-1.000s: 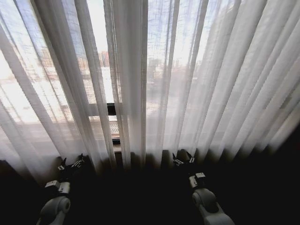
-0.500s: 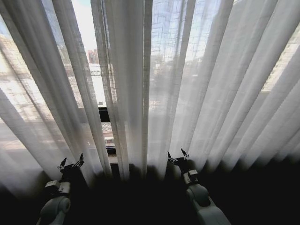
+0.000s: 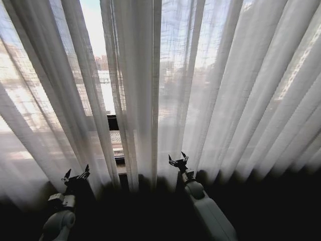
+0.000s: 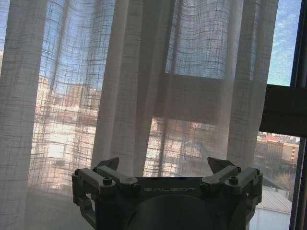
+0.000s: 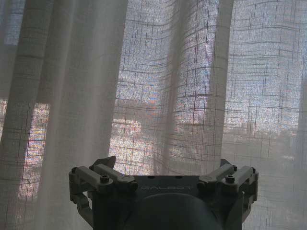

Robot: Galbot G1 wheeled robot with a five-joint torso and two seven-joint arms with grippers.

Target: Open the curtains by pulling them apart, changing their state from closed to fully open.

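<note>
Down low, the right gripper (image 3: 178, 161) sits spread wide with nothing in it, just short of the curtains' (image 3: 145, 85) central pleats, and the left gripper (image 3: 76, 174) waits equally splayed and empty by the left panel. Best bet is probably to bunch a thick fold near the middle seam before closing, since the sheer stuff looks slippery. Beyond hangs a narrow gap showing the black window frame (image 3: 113, 122) and sunlit city buildings (image 3: 103, 63).
</note>
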